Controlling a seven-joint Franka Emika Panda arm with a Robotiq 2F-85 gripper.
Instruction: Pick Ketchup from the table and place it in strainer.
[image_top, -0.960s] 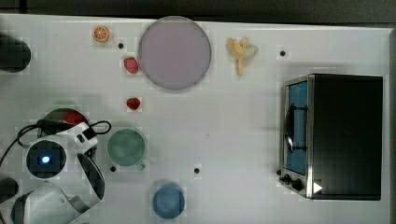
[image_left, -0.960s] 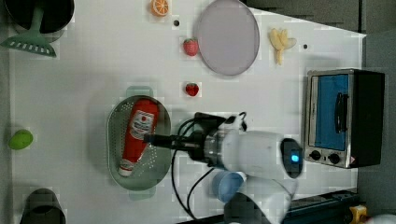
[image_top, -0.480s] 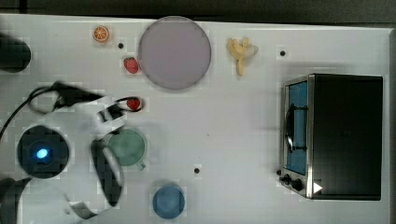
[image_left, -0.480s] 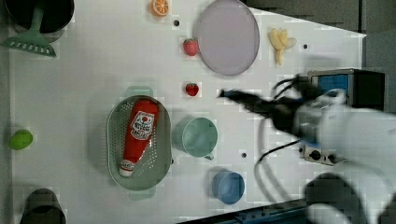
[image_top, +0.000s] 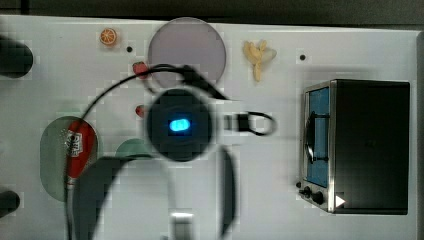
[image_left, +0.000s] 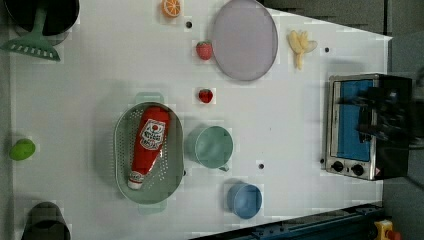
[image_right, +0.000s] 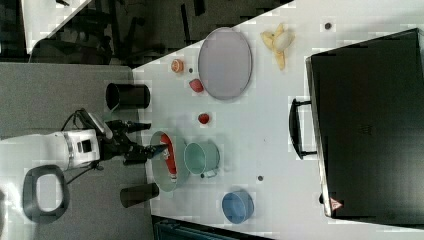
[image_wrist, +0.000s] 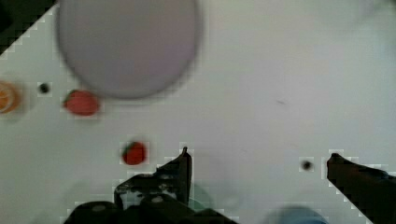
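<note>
The ketchup (image_left: 149, 142), a red squeeze bottle with a white label, lies lengthwise inside the pale green strainer (image_left: 124, 150); it is also seen in the top view as ketchup (image_top: 79, 150) in the strainer (image_top: 50, 152). My gripper (image_wrist: 259, 161) is open with nothing between its fingers, above bare white table near a strawberry (image_wrist: 134, 153). In the top view the arm (image_top: 179, 125) is a blur over the table's middle. In the left view the arm (image_left: 390, 117) blurs in front of the oven. In the right view the gripper (image_right: 149, 138) sits beside the strainer (image_right: 162, 175).
A green cup (image_left: 212, 146) stands next to the strainer and a blue bowl (image_left: 245, 200) below it in the left view. A grey plate (image_left: 244, 39), two strawberries (image_left: 204, 50), a banana (image_left: 300, 45) and a toaster oven (image_left: 360, 125) also share the table.
The arm has swept away from the strainer towards the right in both the top view and the left view. The ketchup stays lying in the strainer. The gripper stays open.
</note>
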